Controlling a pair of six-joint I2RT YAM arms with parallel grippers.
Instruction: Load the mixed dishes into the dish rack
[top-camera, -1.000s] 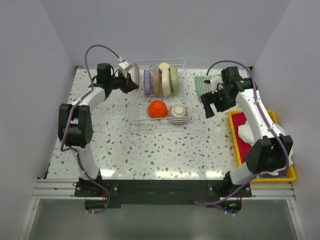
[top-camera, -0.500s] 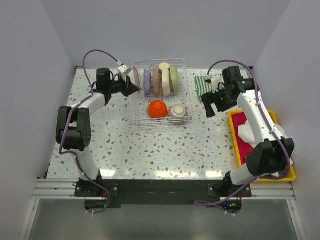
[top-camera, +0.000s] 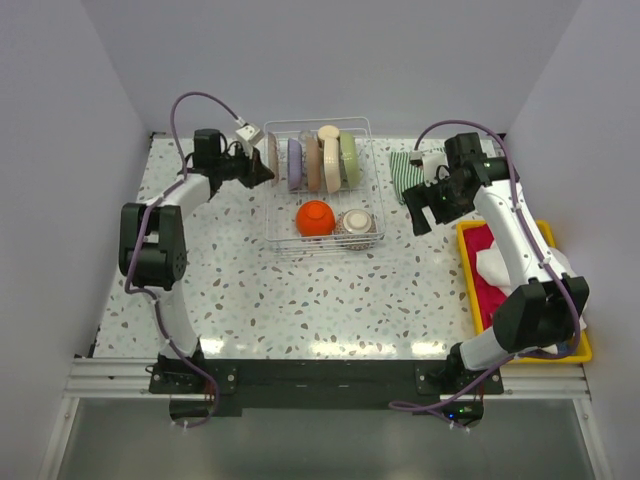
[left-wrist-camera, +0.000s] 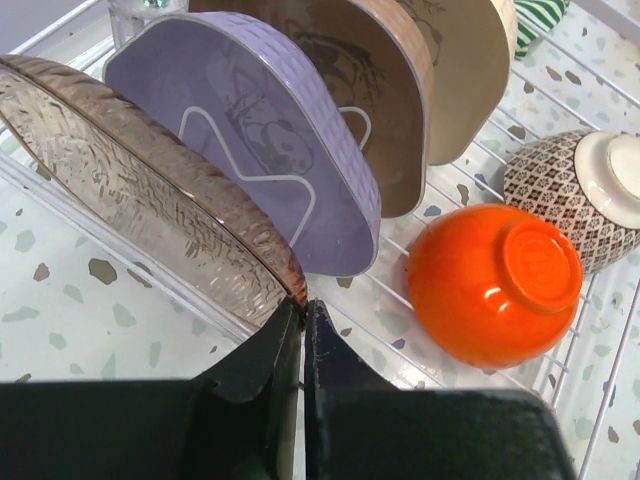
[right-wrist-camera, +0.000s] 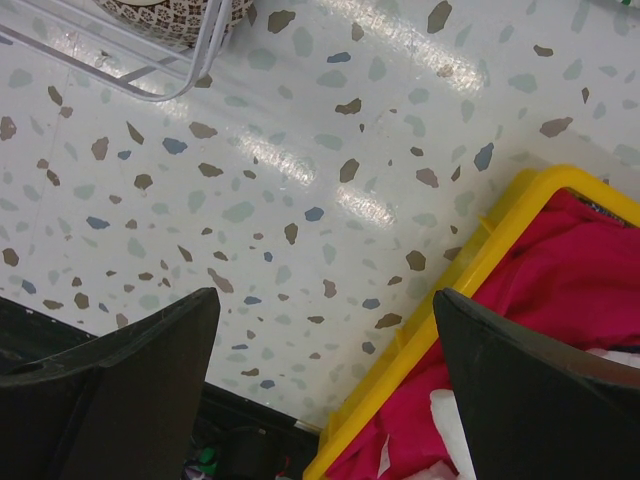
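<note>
Now left claw (left-wrist-camera: 302, 320), plate (left-wrist-camera: 140, 175) nearer rack (top-camera: 290, 205)

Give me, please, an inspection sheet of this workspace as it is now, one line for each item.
Surface: speckled table, glossy, nothing spilled seen.
Job's things: dish rack holds purple plate, brown plate, cream plate, green plate on edge; orange bowl and patterned bowl upside down.
Clutter: striped cloth right of the rack; yellow tray with red cloth.
Grippers: left gripper shut on smoky plate at the rack's left end; right gripper open above the table.
Cables: purple cable loops above each arm.
Surroundings: plain walls; nothing else seen.
</note>
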